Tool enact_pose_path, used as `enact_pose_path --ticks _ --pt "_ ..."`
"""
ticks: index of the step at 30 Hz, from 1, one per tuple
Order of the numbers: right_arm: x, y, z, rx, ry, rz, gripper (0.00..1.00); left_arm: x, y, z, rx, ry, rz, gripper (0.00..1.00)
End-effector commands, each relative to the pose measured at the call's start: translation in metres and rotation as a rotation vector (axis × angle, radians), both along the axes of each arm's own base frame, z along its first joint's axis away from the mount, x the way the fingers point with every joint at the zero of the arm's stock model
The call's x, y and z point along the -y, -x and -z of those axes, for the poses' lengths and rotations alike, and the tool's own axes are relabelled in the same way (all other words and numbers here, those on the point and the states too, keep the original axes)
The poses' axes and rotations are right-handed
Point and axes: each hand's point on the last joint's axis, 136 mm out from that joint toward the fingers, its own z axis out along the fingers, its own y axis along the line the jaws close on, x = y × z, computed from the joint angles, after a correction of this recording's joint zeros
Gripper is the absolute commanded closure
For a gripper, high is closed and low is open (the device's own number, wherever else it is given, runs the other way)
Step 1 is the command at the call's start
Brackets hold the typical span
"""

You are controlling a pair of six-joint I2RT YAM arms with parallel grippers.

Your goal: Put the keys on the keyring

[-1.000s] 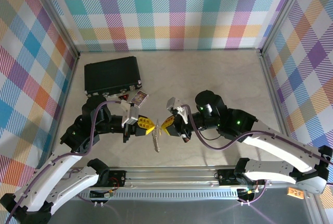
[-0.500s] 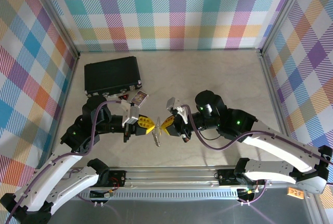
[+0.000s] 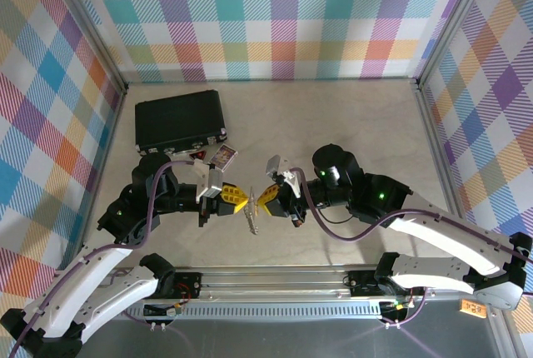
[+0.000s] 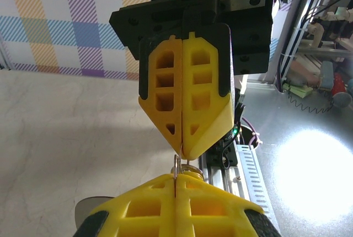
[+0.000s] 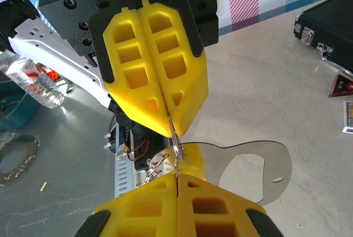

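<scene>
My left claw [image 3: 234,200] and right claw [image 3: 267,198] meet tip to tip over the middle of the worktop [image 3: 333,116], left one on the left. The keyring [image 3: 252,221] is caught between both tips and hangs toward the near edge. Behind my left claw, at the rear left, lies the case [image 3: 181,121]. The cards [image 3: 222,156] lie just beside its near right corner, between case and claws.

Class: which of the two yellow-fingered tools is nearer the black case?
The left tool, closer to the black case; the right tool lies beyond the keyring both pinch.
</scene>
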Motion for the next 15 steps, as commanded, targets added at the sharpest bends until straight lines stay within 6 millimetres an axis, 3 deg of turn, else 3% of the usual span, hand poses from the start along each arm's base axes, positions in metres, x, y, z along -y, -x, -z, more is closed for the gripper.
enact_pose_path --ticks 1,15 --pt "-0.0022 -0.0002 -0.0056 0.036 -0.022 -0.003 1.00 0.0010 0.0046 -0.0097 0.042 0.035 0.025 1.00" --pt "0.0024 -0.0025 -0.0052 0.053 -0.015 0.019 1.00 0.0009 0.0047 -0.0100 0.045 0.036 0.024 1.00"
